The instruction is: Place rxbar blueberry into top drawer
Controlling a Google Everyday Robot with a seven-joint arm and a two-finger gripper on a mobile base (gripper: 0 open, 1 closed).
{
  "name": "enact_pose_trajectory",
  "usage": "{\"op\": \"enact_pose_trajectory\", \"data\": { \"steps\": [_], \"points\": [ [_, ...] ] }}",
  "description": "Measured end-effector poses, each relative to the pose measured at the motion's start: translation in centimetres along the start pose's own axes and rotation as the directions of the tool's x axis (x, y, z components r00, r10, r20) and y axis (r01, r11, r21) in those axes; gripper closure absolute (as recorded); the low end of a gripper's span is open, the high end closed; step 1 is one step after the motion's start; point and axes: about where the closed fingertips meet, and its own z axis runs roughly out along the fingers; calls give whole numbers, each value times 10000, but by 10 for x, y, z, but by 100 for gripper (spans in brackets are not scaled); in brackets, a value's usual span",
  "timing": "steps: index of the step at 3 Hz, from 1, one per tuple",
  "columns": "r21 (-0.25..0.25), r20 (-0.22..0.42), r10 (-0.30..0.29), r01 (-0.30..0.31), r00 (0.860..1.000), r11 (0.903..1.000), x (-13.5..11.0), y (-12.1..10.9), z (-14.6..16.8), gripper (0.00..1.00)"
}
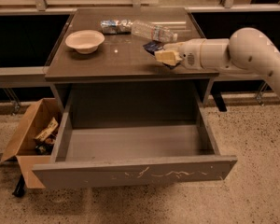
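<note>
While gripper (167, 57) clasps rxbar blueberry (152, 46), bottle (151, 31) just behind (bowl (84, 41) well apart), top drawer (135, 172) open below.

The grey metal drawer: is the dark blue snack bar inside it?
No, the bar is at the gripper over the brown cabinet top, outside the open drawer.

Pincer (164, 57) at rxbar blueberry (151, 46), cabinet top (116, 59); top drawer (135, 174) open.

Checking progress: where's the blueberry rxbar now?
In the camera view, the rxbar blueberry is at the right of the cabinet top, at the gripper, near the plastic bottle.
</note>
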Motion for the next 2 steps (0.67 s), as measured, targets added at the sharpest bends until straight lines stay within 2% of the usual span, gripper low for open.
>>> {"op": "enact_pose_trajectory", "data": {
  "steps": [1, 2],
  "points": [
    [-268, 150, 315, -311, 9994, 9992, 20, 31, -50, 100],
    [-846, -345, 228, -257, 9991, 9961, 49, 46, -70, 100]
  ]
}}
